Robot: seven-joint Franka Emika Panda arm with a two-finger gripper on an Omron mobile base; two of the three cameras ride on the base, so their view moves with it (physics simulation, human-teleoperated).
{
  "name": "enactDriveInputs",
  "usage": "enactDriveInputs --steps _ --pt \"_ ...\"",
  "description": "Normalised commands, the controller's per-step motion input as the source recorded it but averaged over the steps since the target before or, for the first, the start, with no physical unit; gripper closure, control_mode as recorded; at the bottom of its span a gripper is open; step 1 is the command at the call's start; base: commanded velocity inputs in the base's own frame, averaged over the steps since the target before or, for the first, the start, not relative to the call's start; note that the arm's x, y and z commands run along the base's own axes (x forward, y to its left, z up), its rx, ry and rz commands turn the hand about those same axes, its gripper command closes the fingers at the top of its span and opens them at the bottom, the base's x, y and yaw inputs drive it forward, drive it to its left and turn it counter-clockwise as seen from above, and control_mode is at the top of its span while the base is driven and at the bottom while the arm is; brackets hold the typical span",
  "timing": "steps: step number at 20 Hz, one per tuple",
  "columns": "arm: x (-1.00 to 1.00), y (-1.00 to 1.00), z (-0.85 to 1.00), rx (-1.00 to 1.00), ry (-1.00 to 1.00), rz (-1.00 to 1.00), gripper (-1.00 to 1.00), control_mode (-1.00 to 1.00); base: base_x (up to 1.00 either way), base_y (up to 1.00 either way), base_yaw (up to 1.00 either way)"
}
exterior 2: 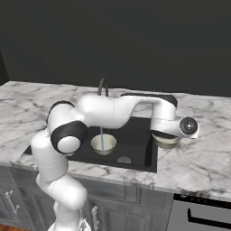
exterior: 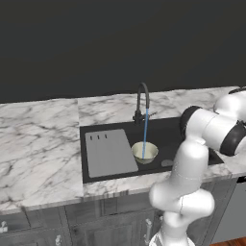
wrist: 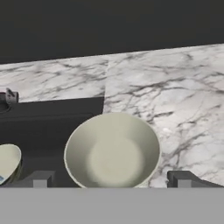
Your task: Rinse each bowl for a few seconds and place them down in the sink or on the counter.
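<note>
One small round pale beige-olive bowl (wrist: 113,151) sits on the white grey-veined marble desk (wrist: 175,96), at the right rim of the black rectangular sink (exterior: 168,132). The hand (wrist: 111,178) hovers over it wide open and empty, one fingertip (wrist: 40,179) at nine o'clock of the bowl, the other at three, so the bowl lies dead ahead between them. Its twin bowl (exterior: 144,152) stands in the basin under the blue stream from the dark curved faucet (exterior: 142,101).

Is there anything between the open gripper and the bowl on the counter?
Nothing visible. In the hand view the bowl lies directly ahead of the open gripper, at the sink's edge. The other bowl sits aside under the water.
</note>
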Motion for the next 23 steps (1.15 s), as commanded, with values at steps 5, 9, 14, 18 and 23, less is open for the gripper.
enactDriveInputs --steps 5,9,14,18,23 --pt "-0.25 0.25 0.53 -0.09 -0.02 0.0 -1.0 -1.0 0.0 0.0 0.0" --pt "-0.24 0.12 0.55 -0.06 0.01 0.0 -1.0 -1.0 0.0 0.0 0.0" --pt "-0.27 0.04 0.49 -0.02 0.06 0.0 -1.0 -1.0 0.0 0.0 0.0" --pt "-0.35 0.09 0.4 0.0 0.08 0.0 -1.0 -1.0 0.0 0.0 0.0" --pt "-0.42 0.24 0.29 0.02 0.08 0.0 -1.0 -1.0 0.0 0.0 0.0"
